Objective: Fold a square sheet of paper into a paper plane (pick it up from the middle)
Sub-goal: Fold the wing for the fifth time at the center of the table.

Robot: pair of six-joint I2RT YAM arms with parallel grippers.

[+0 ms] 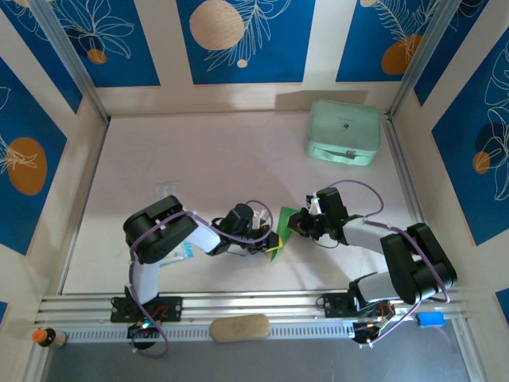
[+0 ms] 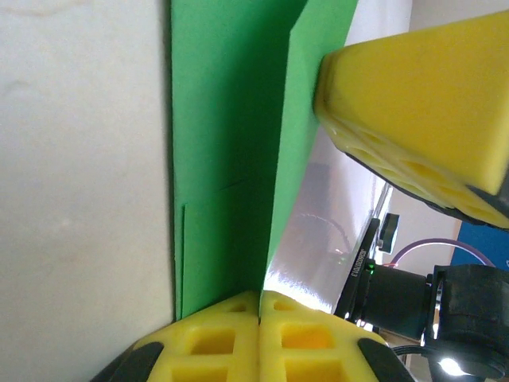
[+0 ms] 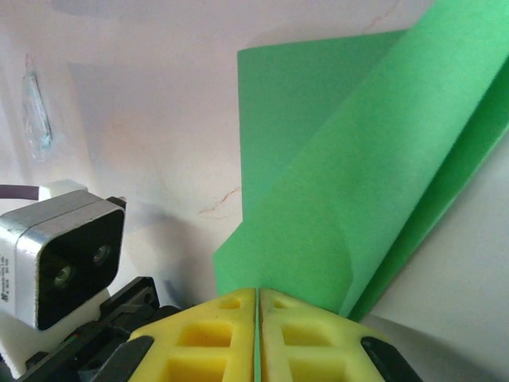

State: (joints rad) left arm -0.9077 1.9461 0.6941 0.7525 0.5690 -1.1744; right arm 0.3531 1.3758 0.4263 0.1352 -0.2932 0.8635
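Note:
The square sheet of paper (image 1: 288, 222) is bright green and bent over into a loose fold, resting partly on the table between both arms. My left gripper (image 1: 269, 241) is shut on its lower edge; in the left wrist view the yellow pads (image 2: 231, 334) meet with the green paper (image 2: 227, 159) pinched in the seam. My right gripper (image 1: 305, 224) is shut on the opposite side; its pads (image 3: 215, 342) clamp the curled sheet (image 3: 358, 183). One yellow finger of the right gripper (image 2: 421, 111) presses against the fold. A paper plane is out of view.
A pale mint rounded case (image 1: 343, 131) stands at the back right. A small clear packet (image 3: 37, 111) lies on the table near the left arm. A tan oblong object (image 1: 238, 327) rests on the front rail. Metal frame posts border the table.

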